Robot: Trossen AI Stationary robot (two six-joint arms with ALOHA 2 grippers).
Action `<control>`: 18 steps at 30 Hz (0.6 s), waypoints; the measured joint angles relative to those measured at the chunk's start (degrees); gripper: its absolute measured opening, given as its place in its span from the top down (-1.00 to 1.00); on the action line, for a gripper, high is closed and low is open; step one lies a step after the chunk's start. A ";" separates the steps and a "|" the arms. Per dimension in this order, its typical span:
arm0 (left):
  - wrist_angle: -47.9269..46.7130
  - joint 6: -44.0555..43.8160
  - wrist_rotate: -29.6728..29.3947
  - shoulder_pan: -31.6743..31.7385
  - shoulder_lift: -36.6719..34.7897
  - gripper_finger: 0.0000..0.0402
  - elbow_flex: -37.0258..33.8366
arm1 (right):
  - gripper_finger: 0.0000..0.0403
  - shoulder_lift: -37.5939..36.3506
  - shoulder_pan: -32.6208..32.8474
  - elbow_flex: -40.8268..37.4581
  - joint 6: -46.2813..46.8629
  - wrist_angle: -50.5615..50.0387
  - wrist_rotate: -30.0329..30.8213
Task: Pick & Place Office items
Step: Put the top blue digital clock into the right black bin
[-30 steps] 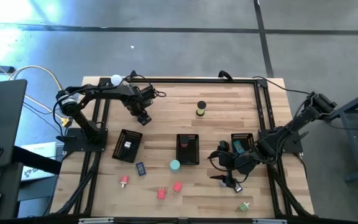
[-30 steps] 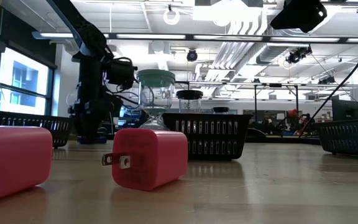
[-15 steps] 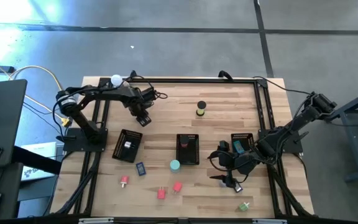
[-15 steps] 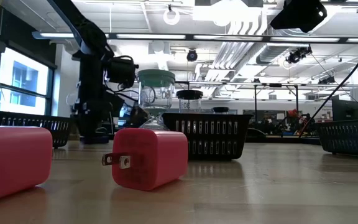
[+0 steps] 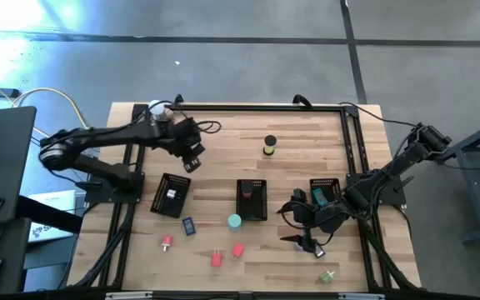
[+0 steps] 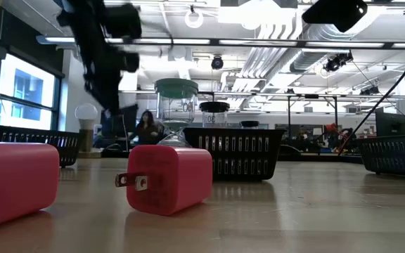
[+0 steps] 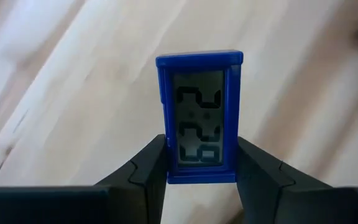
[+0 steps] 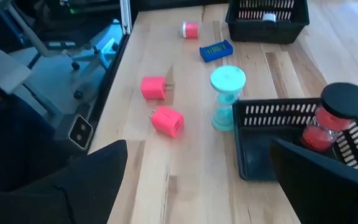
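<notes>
The wooden desk (image 5: 290, 167) is carrying three black mesh trays (image 5: 252, 200) in a row across its middle. The left arm is reaching over the desk's far left part, its jaws (image 7: 199, 163) clamping a small blue digital clock (image 7: 199, 115) above the bare wood. The right arm is waiting near the right tray, its jaws (image 5: 307, 240) standing wide with nothing between them. A teal hourglass (image 8: 227, 96) is standing just beside the middle tray, and two pink plug blocks (image 8: 166, 120) are lying near the front edge. Another blue clock (image 5: 188, 225) is lying in front of the left tray.
</notes>
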 joint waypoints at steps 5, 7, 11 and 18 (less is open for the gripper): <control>5.50 -1.41 0.12 -7.16 -5.68 0.30 0.04 | -0.89 0.00 -0.17 0.00 -0.01 0.87 0.99; 8.07 -1.67 0.12 -10.00 -6.35 0.30 0.04 | -0.89 0.00 -0.56 0.00 -0.04 1.86 1.43; 15.97 -0.89 0.12 -15.63 -6.05 0.30 0.04 | -0.89 0.00 -1.57 0.00 -3.44 5.66 1.54; 36.41 5.38 0.18 -24.53 -3.43 0.30 0.09 | -0.89 0.00 -3.55 0.00 -13.04 15.45 2.96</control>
